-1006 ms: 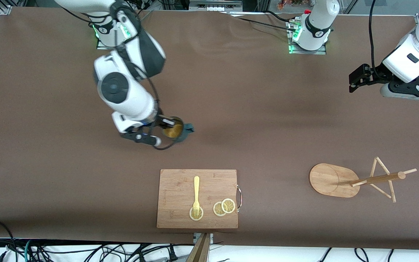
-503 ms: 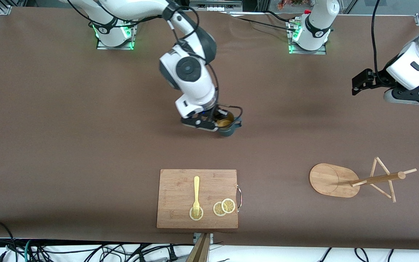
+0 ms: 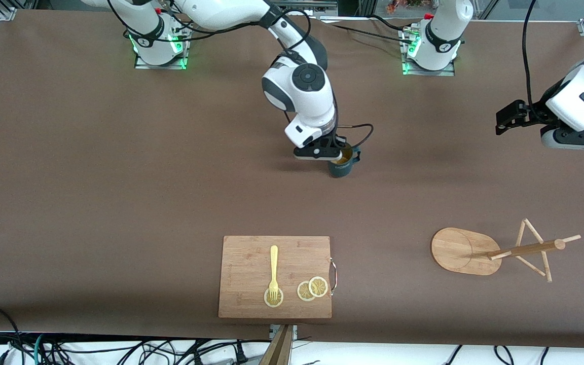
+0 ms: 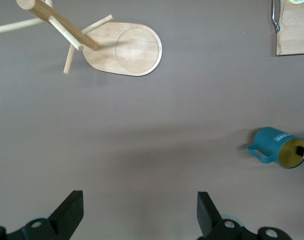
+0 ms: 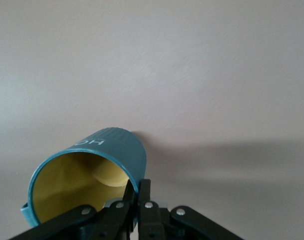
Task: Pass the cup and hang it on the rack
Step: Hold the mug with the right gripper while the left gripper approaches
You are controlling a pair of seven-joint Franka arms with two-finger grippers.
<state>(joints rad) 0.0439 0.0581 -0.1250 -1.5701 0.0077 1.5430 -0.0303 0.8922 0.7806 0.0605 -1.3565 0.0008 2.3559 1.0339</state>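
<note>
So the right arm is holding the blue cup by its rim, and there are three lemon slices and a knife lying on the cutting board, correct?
Nearly. The right gripper does pinch the cup by its rim, and three lemon slices lie on the cutting board, but the utensil is a yellow fork, not a knife. The front view shows its tines.

The front view looks down from high across the brown table. The left wrist view, well above it, shares the ribbed teal-blue cup and bamboo peg rack. The right wrist view sits close against that cup.
</note>
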